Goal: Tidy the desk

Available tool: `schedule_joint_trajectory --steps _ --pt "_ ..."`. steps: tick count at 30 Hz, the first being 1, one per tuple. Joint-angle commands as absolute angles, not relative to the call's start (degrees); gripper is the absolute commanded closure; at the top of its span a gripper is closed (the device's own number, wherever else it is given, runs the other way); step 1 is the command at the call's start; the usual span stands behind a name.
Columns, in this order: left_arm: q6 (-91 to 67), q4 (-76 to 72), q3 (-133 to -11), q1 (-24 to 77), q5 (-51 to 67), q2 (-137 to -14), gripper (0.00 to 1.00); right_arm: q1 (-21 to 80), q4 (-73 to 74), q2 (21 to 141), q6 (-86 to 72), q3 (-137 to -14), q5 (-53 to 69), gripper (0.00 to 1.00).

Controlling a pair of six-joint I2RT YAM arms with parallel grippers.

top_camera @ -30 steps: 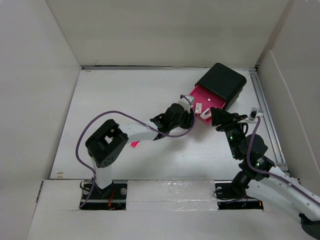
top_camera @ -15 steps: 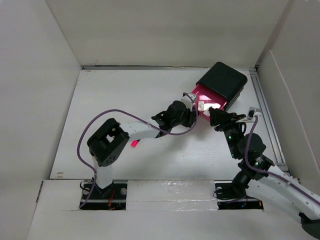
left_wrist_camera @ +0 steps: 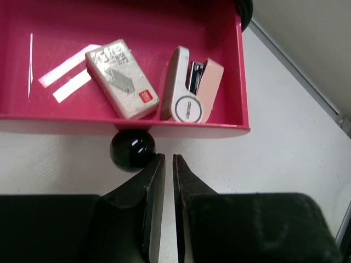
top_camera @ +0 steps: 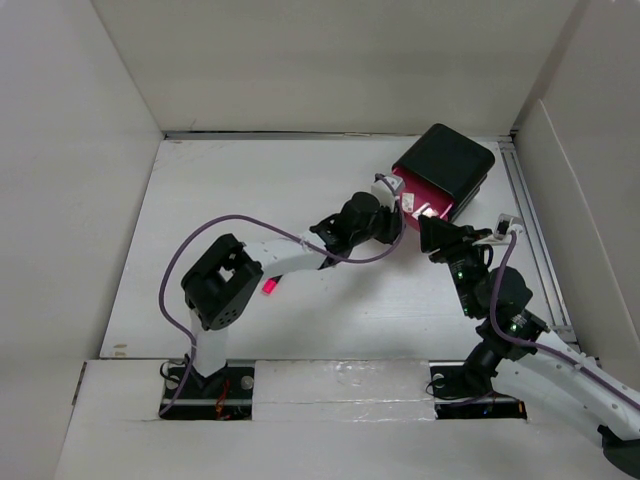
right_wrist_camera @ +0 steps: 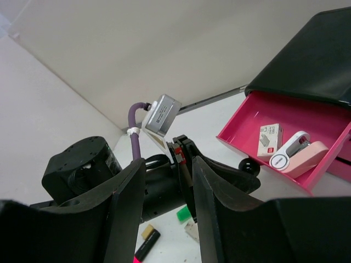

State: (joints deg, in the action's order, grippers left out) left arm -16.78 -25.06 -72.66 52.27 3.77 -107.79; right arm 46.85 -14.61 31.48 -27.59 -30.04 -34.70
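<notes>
Desk (top_camera: 250,190) lies under both arms, wall panels (top_camera: 330,60) along its far and side edges, open surface left of the black box (top_camera: 450,165) in the far right corner. Pink drawer (left_wrist_camera: 66,125) stands out partway; inside are a white-and-pink stapler (left_wrist_camera: 189,90) and a small white box (left_wrist_camera: 122,78), print illegible. Left gripper (left_wrist_camera: 165,159) clenched on nothing, tips just beside the drawer's black knob (left_wrist_camera: 132,150). Right gripper (right_wrist_camera: 168,164) released, nearby.

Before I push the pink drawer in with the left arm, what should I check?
1. Left fingers shut: ok.
2. Tips centred on knob: not ok, it sits beside them.
3. Stapler and staple box lying inside drawer: ok.
4. Right fingers apart from drawer: ok.
5. Desk tidy: not ok, pink item lies loose.
</notes>
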Motion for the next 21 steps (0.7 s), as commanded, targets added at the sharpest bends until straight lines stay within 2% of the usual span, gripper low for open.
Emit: schedule_joint_trajectory --steps 1,10,21 --pt "-15.47 -28.04 -77.34 52.03 3.60 -108.45 0.92 46.58 -16.79 30.85 -26.63 -32.08 -35.33 0.55" --pt "-14.15 -25.23 -85.77 52.03 2.38 -114.96 0.92 46.58 -16.70 30.32 -26.54 -31.99 -35.68 0.55" --pt "-17.31 -26.72 -90.34 52.03 -3.42 -118.39 0.90 46.58 -16.61 28.74 -27.07 -31.47 -35.68 0.55"
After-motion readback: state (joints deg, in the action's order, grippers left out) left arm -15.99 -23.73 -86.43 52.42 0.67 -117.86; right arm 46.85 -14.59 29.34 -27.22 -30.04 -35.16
